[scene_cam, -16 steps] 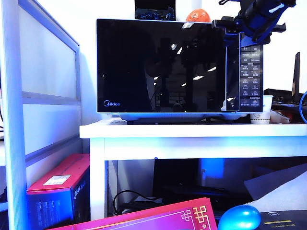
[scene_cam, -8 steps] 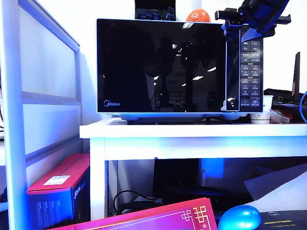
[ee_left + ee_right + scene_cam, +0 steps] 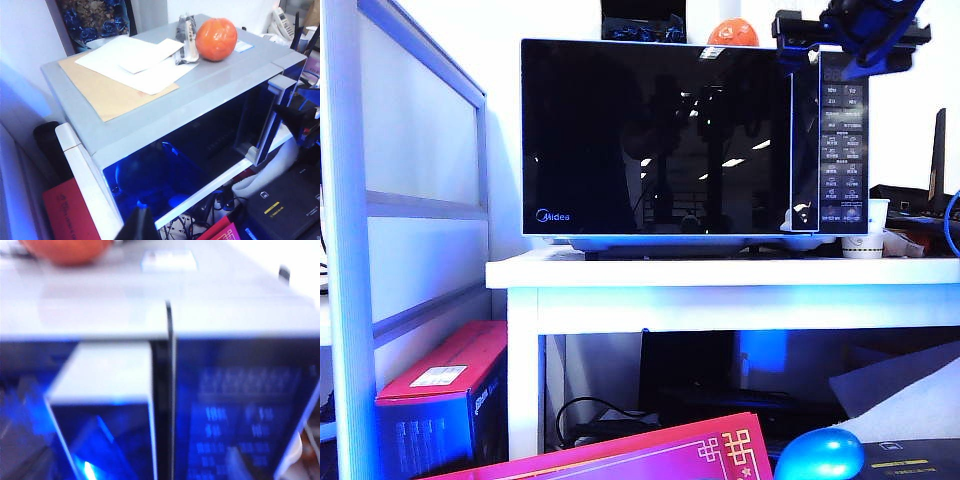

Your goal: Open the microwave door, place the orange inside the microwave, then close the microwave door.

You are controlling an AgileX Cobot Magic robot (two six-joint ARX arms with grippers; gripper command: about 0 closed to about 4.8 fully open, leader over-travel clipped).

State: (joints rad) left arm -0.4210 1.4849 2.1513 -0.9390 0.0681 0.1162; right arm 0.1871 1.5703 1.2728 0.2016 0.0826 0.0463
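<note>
Surface: white table (image 3: pixel 720 272) under my microwave (image 3: pixel 695 140), orange (image 3: pixel 733 32) on top.
Right gripper (image 3: pixel 850 35): upper right, at the door's top corner — grip state I cannot tell.
Left gripper: out of view.

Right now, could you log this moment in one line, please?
microwave door shut | orange atop microwave | right gripper top-right corner | left gripper unseen

I see a white table (image 3: pixel 720 275) carrying the microwave (image 3: pixel 695 140), which sits on it with its black front facing me; at the table's right end, just beside the microwave, stands a small white cup (image 3: pixel 863 243)
</note>
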